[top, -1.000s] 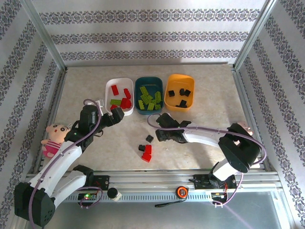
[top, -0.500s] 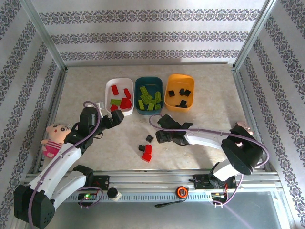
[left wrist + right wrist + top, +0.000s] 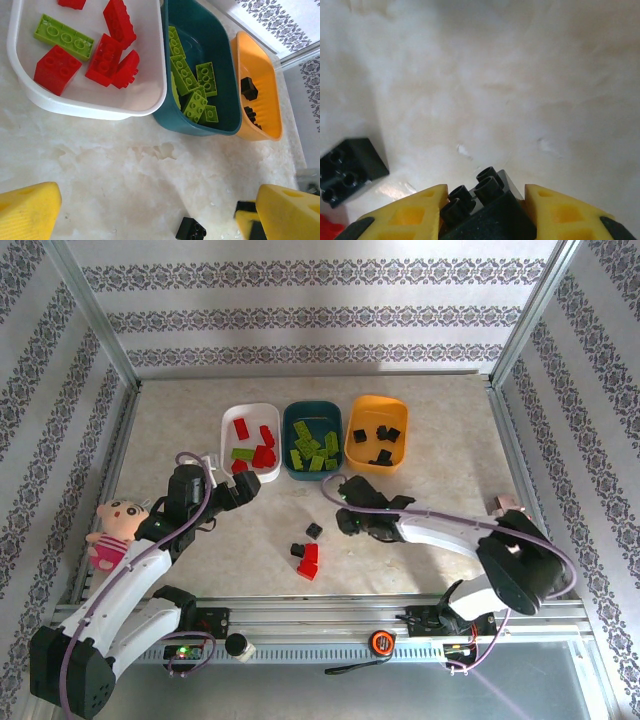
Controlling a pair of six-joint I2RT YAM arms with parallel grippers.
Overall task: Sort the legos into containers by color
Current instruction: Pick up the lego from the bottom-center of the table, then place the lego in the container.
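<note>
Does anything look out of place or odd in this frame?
Yes. One lime green brick lies in the white tub among the red bricks, while the other green bricks sit in the teal tub. It looks missorted.

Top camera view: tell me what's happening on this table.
Two robot arms are sorting legos by color into three tubs. The right hand grips a black lego low over the table, near two loose black ones and some loose red ones. The left hand hangs open in front of the white tub, which holds red legos and one stray green lego. The teal tub holds green, the orange tub black.
</note>
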